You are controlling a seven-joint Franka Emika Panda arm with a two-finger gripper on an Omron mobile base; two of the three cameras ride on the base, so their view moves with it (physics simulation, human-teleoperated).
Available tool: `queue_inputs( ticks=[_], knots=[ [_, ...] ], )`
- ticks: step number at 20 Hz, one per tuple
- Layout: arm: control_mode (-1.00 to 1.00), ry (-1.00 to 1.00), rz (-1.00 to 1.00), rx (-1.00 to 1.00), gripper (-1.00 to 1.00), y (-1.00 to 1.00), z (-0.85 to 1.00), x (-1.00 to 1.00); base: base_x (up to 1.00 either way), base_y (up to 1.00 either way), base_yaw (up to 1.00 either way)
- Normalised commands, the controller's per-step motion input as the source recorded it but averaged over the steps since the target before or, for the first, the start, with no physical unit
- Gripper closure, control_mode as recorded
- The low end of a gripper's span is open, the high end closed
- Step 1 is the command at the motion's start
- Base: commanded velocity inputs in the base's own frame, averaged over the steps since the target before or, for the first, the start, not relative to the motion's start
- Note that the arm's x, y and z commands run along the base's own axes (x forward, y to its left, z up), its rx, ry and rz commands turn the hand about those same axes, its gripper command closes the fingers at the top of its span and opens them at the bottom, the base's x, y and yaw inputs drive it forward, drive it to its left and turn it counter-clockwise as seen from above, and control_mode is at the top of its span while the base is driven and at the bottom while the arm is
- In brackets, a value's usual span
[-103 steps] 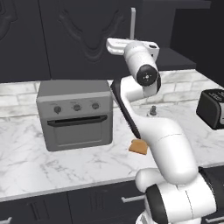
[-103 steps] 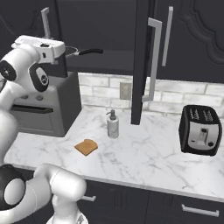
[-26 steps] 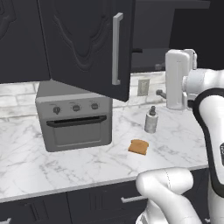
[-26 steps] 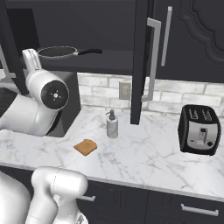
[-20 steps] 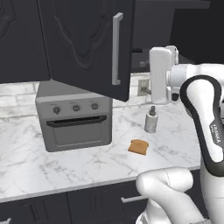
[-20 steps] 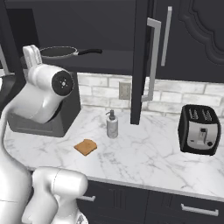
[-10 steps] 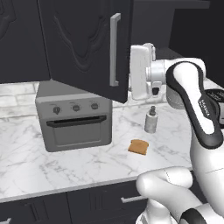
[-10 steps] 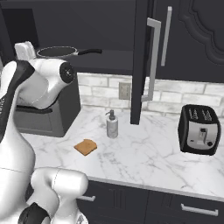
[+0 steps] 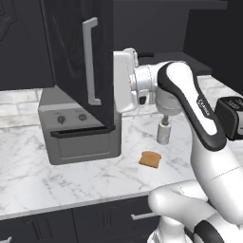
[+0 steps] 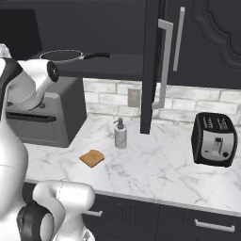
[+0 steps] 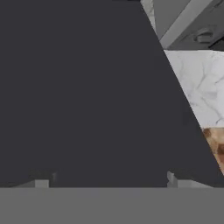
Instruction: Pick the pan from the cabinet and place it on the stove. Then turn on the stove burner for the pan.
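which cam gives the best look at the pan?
Right base view: the pan sits whole on the cabinet shelf, handle pointing right. Left base view gives a dark sliver of handle behind the wrist.

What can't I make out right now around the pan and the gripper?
- Pan: right base view shows its rim and handle on the cabinet shelf; its base stays hidden.
- Gripper: hand view faces the dark cabinet door; what lies beyond is hidden.
- Toaster oven: left base view, the door covers its right part.
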Motion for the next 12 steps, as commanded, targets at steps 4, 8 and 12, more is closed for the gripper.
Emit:
queue_inputs(
  ticks=[4, 8, 12],
  knots=[
    [-1.0, -0.01, 0.19, 0.0, -1.0, 0.81, -0.01, -0.16, 0.0, 0.0, 0.0],
    [-1.0, -0.06, 0.13, -0.02, -1.0, 0.78, -0.05, -0.2, 0.0, 0.0, 0.0],
    [-1.0, -0.1, 0.07, -0.08, -1.0, 0.79, -0.1, -0.2, 0.0, 0.0, 0.0]
  ],
)
